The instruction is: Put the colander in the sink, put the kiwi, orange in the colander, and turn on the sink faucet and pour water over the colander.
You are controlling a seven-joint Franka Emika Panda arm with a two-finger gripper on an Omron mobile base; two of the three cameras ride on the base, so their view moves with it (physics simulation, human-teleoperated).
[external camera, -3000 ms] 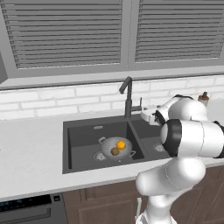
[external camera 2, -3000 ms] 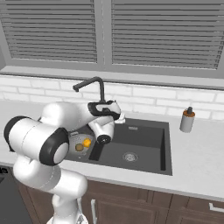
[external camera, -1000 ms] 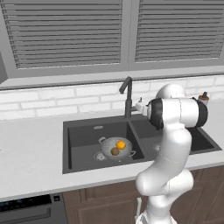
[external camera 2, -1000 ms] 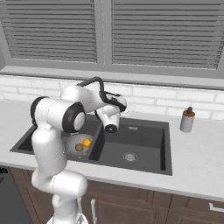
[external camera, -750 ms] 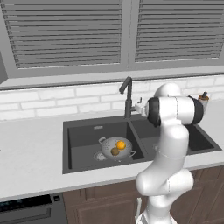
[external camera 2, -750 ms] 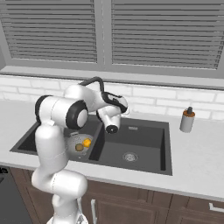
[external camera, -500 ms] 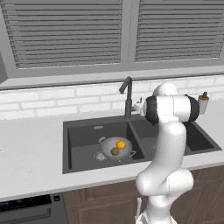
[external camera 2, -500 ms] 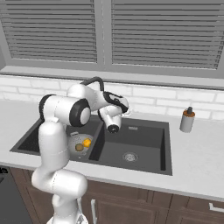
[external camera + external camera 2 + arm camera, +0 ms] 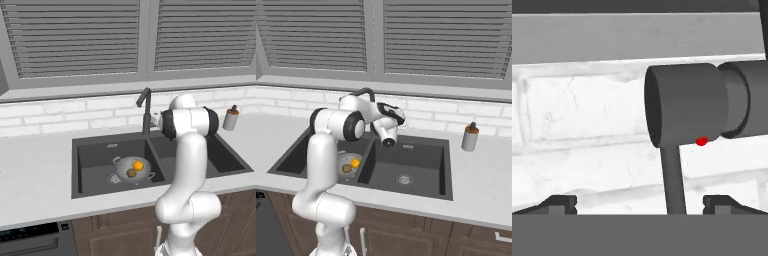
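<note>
Low in the left base view, your arm climbs from the bottom right, rises as a white column to a dark-banded elbow at centre right, then bends back toward the wall. At the right base view's left side you see the same arm arch over the sink point(image 9: 446, 165) and end in the gripper point(image 9: 401, 121) just right of centre, level and aimed at the faucet point(image 9: 367, 93) base.

Along the hand view's bottom edge, your two fingertips point(image 9: 559, 204) stand wide apart and released, nothing between them. Between and beyond them rises a thin dark rod, and above it sits the faucet's point(image 9: 687, 104) thick dark cylinder, lying sideways in the upper right with a small red dot on its underside. White brick fills the far background.

Centre-left in the left base view, the colander point(image 9: 134, 171) sits in the sink's point(image 9: 75, 165) left basin with the orange point(image 9: 138, 165) and the kiwi point(image 9: 131, 173) inside, touching each other. Farther back, the faucet point(image 9: 145, 110) stands behind the divider, and a soap bottle point(image 9: 230, 118) stands on the counter at the far right.
</note>
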